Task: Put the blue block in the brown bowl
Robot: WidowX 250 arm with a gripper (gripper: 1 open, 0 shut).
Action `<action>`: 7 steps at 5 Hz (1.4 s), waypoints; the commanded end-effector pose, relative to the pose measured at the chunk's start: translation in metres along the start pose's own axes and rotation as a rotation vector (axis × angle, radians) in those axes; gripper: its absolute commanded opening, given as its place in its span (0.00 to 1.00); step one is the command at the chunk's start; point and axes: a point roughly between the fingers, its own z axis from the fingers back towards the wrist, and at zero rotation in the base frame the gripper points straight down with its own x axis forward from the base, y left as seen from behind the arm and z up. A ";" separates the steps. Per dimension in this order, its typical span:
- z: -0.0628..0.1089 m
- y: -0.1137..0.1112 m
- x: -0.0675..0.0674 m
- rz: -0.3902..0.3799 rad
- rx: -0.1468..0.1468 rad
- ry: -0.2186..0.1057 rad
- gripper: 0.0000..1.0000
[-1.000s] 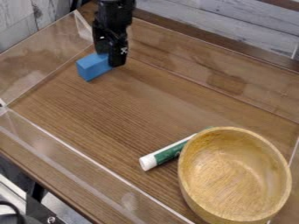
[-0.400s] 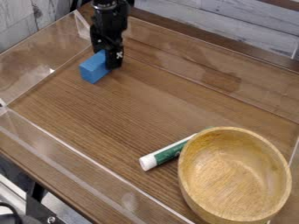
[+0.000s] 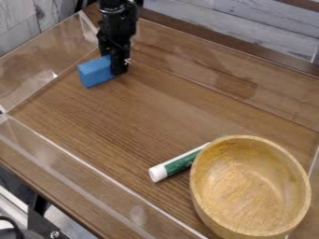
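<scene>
Not a huge change since the earlier frames, but the gripper [image 3: 117,63] has dropped a touch lower and edged toward 9 o'clock, so it now sits right over the right end of the blue block [image 3: 95,72]. The block itself has shifted a little too: it lay a bit lower and more angled a second ago, and now it's nudged slightly up and toward 9 o'clock, with its long side running roughly 8 to 2 o'clock.

The fingers [image 3: 121,62] point straight down, and they're about as closed in as before. From this angle they seem to be pinched on the block's right end, though the black hardware hides the actual contact. The block still looks like it's resting on the surface [image 3: 174,121], not lifted.

Everything else has stayed put. The brown bowl [image 3: 289,217] is down at 4 o'clock in the view, well apart from the block, upright with nothing in it. The white tube [image 3: 181,164] with its green label band lies on the surface just off the bowl's rim at about 9 o'clock from the bowl, one end nearly touching the rim. A clear wall [image 3: 32,56] runs round the wooden surface.
</scene>
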 end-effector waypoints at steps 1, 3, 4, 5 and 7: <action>0.020 0.003 -0.001 0.008 0.033 -0.021 0.00; 0.028 -0.003 -0.005 0.015 0.023 -0.011 0.00; 0.033 -0.007 -0.007 0.020 0.018 -0.005 0.00; 0.036 -0.011 -0.008 0.024 0.010 0.000 0.00; 0.043 -0.018 -0.010 0.031 -0.003 0.011 0.00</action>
